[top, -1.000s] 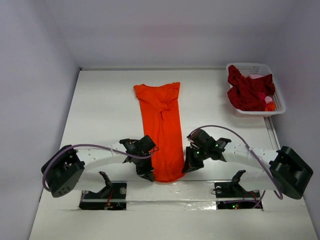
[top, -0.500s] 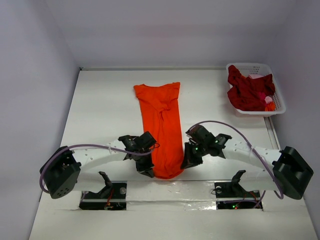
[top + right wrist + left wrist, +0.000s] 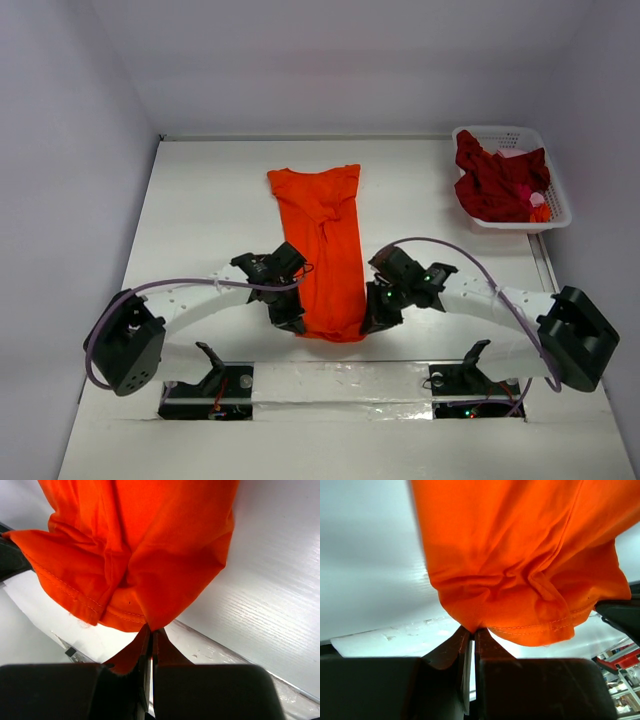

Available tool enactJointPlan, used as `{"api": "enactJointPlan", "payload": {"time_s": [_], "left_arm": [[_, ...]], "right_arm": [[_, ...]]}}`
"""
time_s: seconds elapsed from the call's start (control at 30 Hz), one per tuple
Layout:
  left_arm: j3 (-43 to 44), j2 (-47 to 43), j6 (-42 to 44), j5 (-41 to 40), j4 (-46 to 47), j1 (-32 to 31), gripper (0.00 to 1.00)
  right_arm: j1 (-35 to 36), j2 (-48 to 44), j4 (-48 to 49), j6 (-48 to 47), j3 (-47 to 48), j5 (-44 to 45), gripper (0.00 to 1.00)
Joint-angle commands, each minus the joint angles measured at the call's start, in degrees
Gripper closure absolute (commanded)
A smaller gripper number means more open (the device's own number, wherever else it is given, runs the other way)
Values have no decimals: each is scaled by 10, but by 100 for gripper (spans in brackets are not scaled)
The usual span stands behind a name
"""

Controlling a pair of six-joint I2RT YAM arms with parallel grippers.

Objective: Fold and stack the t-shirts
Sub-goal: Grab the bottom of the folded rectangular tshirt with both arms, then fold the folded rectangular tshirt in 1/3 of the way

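The orange shirt (image 3: 325, 240) lies on the white table (image 3: 200, 220) as a long narrow strip, folded lengthwise. Its collar end points toward the far wall and its hem end is nearest the arms.

Each arm has hold of a hem corner, the left gripper (image 3: 288, 320) at the left one and the right gripper (image 3: 374, 320) at the right one. In the left wrist view the fingers (image 3: 445, 650) are pressed together with a bit of the hem edge caught at their tips. The cloth is bunched in soft creases just above them (you can make out the stitched seam running along the edge). The right wrist view shows much the same: its fingers (image 3: 127, 655) are squeezed together on a fold of orange cloth, and the rest of the hem sags off to one side. From above I can't tell whether that near end is raised off the table.

The dark red shirt (image 3: 495, 185) sits crumpled in the white basket (image 3: 560, 218) at the far right corner of the table, well apart from the orange one.
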Motion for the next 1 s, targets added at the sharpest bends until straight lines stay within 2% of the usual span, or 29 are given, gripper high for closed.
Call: {"api": "enactJointPlan", "payload": {"time_s": [0.0,0.4,0.67,0.97], "left_arm": [[25,8,28,-11,-25,13,100],[55,11,59,-16,-51,56,100],[68,23,81,-21,-53,78,100],[91,45,102,-25,-57,97,100]], "right_arm": [[6,6,-5,-13,30,16,100],[-17,37,-15,-36,71,24,100],[-67,57,-20,-58,90,16,100],[-78,86,-24,-81,121,12,100]]}}
